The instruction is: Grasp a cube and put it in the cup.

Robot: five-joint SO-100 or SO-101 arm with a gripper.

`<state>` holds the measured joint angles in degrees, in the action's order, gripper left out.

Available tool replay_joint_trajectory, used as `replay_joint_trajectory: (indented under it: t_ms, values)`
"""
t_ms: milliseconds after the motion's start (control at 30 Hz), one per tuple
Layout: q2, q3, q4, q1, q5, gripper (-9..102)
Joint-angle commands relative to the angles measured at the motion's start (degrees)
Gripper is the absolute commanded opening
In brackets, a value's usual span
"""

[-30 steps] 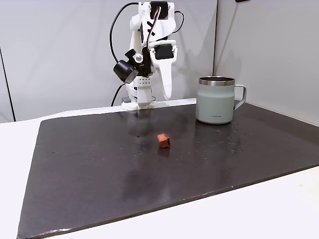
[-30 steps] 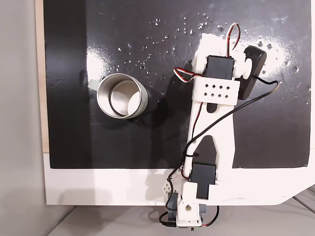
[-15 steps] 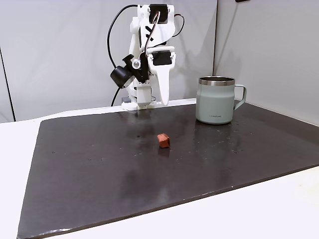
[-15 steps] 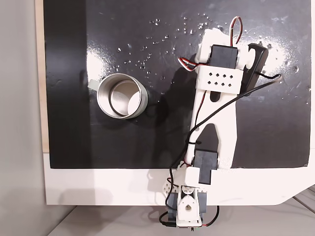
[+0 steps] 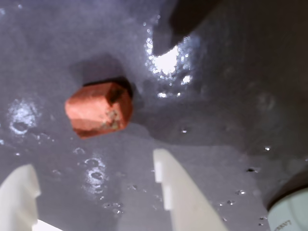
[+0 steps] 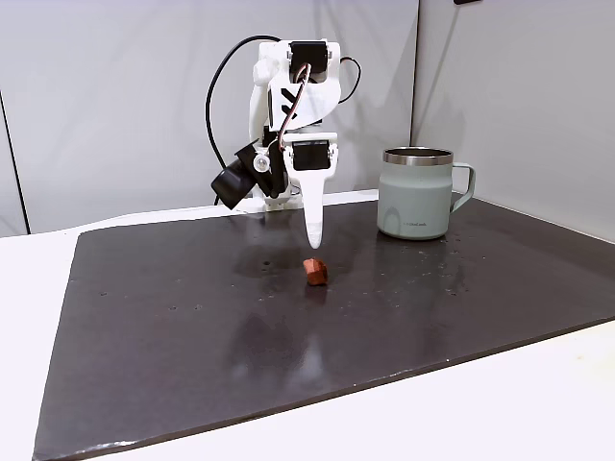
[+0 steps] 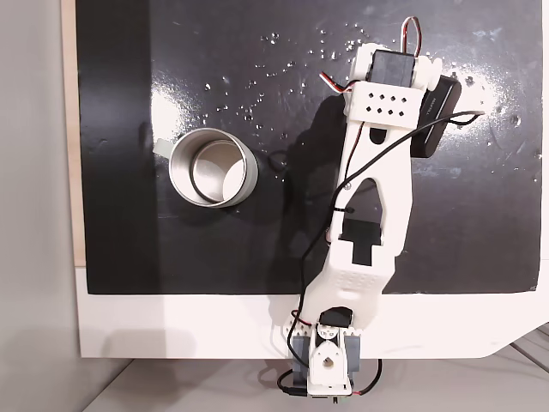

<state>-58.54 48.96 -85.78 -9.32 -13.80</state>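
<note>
The small brick-red cube (image 5: pixel 98 109) (image 6: pixel 314 271) lies on the dark mat, out in the middle. My gripper (image 6: pixel 313 244) points straight down, its tip a little above and just behind the cube in a fixed view. In the wrist view the gripper (image 5: pixel 91 161) is open, with two white fingers spread at the bottom edge and the cube just beyond the gap, touching neither. The pale grey-green cup (image 6: pixel 415 192) (image 7: pixel 182 176) stands upright and apart at the right, handle outward, showing a steel inside from above. Its edge (image 5: pixel 291 211) appears at the wrist view's lower right corner.
The glossy dark mat (image 6: pixel 192 336) covers a white table (image 6: pixel 29 288) and carries small droplets. The white arm (image 7: pixel 377 172) stretches over the mat from its base at the table edge, covering the cube from above. Grey walls stand behind.
The arm has lowered the gripper over the mat to just above the cube. Cube and cup have not moved.
</note>
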Motion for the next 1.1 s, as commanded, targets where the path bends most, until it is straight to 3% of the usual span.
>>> replay_joint_trajectory:
  t_ms: [0, 400, 767, 1067]
  values:
    - [0.62, -5.45, -1.14, -0.53, -1.05, 27]
    - [8.44, -14.68, -3.78, -0.44, -1.41, 27]
    - [24.43, -38.76, -14.33, -0.7, -1.14, 27]
    - [28.12, -41.75, -14.85, -0.88, -0.97, 26]
